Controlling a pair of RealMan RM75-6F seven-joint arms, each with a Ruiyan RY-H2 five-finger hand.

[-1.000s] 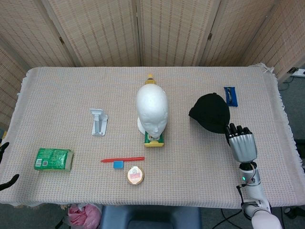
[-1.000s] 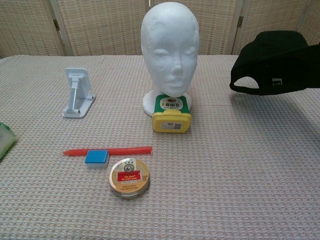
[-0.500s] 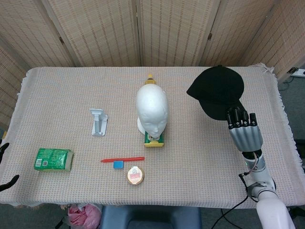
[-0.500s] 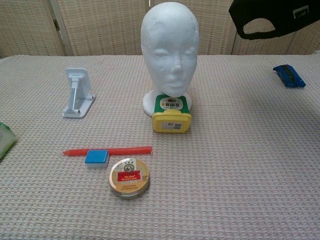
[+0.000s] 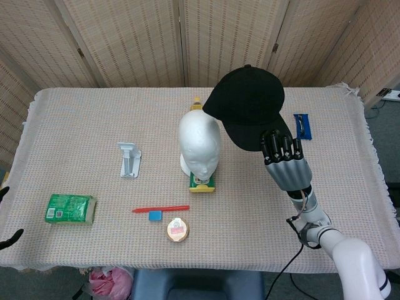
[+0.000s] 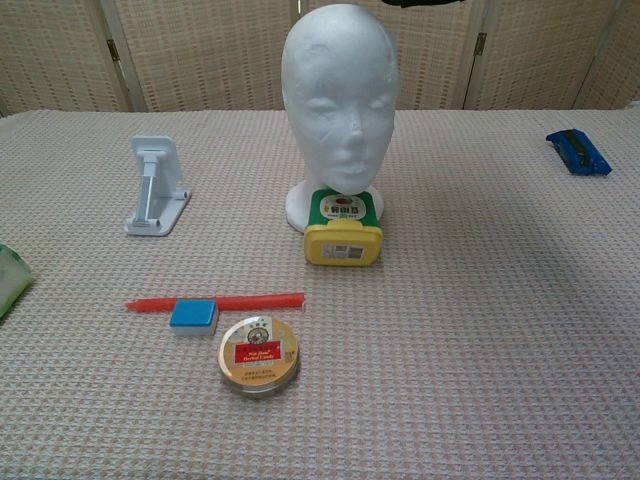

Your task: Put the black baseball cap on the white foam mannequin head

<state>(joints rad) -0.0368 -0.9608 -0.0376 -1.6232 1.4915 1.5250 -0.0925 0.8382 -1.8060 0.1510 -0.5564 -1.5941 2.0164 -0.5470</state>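
Note:
The black baseball cap hangs in the air just right of and above the white foam mannequin head, its brim edge near the head's top. My right hand grips the cap's lower rim from below. In the chest view only a dark sliver of the cap shows at the top edge, above the mannequin head. At the far left edge of the head view, dark fingertips of my left hand sit off the table; how they stand is unclear.
A yellow-lidded bottle lies against the mannequin's base. Nearby are a red stick, blue eraser, round tin, white phone stand, green packet, and a blue item at the right.
My right hand has lifted the cap off the table and carried it up and left, from the right side to beside the mannequin's crown. It has left the chest view almost entirely.

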